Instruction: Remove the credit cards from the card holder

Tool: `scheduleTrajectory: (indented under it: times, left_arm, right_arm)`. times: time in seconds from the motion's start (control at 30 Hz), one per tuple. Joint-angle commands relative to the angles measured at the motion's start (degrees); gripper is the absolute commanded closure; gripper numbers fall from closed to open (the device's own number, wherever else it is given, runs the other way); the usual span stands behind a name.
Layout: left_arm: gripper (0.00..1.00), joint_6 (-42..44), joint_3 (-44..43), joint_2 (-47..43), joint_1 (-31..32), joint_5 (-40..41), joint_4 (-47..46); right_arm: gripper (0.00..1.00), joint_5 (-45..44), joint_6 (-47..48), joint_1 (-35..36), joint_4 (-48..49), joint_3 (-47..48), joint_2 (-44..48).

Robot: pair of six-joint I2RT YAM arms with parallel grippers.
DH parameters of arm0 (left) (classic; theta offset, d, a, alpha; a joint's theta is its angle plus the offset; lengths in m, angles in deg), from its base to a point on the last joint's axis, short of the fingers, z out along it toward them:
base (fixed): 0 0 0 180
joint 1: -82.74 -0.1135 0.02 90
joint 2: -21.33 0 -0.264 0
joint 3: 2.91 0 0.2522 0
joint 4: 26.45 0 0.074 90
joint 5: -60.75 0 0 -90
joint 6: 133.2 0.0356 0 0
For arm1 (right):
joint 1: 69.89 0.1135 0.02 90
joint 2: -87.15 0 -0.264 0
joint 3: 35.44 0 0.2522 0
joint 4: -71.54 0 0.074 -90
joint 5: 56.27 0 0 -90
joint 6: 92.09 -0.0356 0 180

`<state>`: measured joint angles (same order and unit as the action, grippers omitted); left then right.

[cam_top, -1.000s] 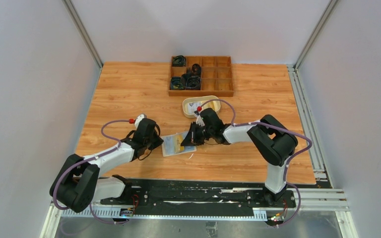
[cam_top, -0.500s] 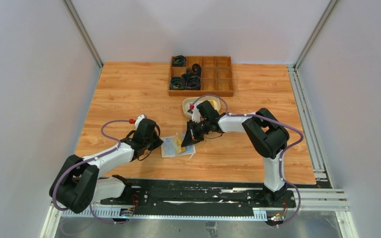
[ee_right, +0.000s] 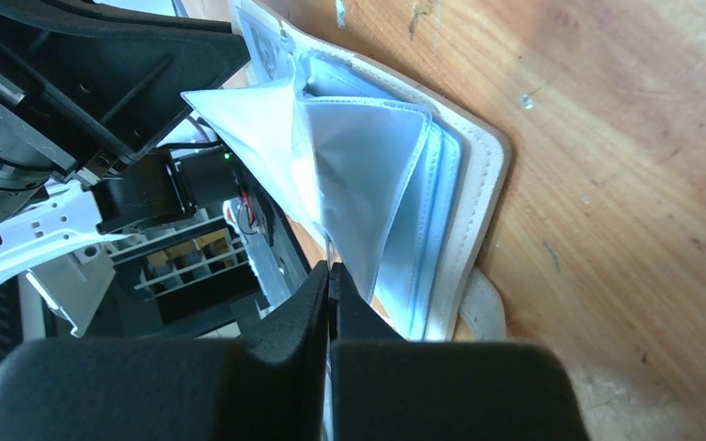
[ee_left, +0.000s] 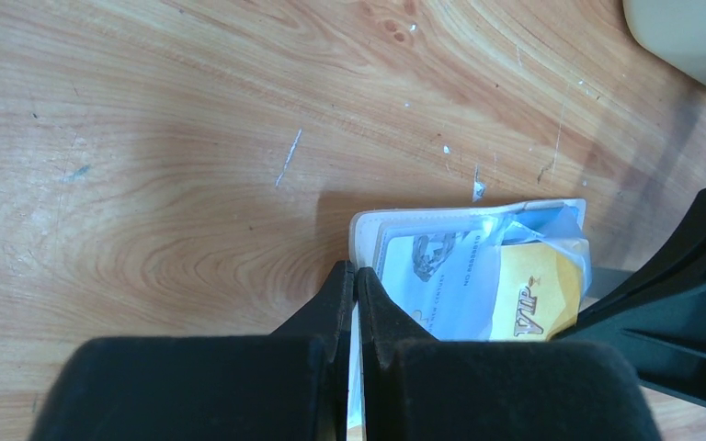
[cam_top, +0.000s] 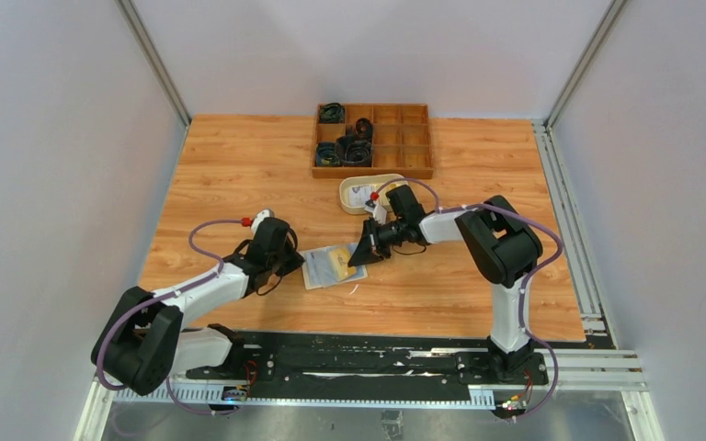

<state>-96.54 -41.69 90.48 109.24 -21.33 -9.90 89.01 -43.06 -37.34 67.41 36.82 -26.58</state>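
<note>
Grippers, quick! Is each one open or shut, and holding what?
Left gripper: shut, pinching the edge of the card holder.
Right gripper: shut on a pale inner flap of it; card or pocket, cannot tell.

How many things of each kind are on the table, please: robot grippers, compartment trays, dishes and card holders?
grippers: 2 (left gripper, right gripper)
wooden compartment tray: 1
cream oval dish: 1
card holder: 1
total: 5
</note>
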Motion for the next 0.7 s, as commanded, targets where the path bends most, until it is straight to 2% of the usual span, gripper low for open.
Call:
scheduleTrajectory:
  times: [0.0, 0.17, 0.53, 0.67]
  left_arm:
    - [1.0, 1.7, -0.7, -0.4, -0.4, 4.4, 2.6]
    - [1.0, 2.0, -0.7, -0.5, -0.4, 4.0, 2.5]
    - [1.0, -0.4, 1.8, 1.9, -0.7, -3.6, -7.6]
    - [1.0, 0.1, 1.3, 1.1, -0.8, -3.3, -6.9]
  right_arm:
    - [1.0, 2.6, -5.0, -1.5, 5.3, -3.1, -2.5]
    - [1.0, 2.6, -6.2, -1.3, 7.1, -3.2, -2.5]
    - [1.0, 1.4, -6.6, -0.3, 8.2, -3.4, -1.7]
    - [1.0, 2.8, -9.2, 0.3, 14.0, -4.2, -0.4]
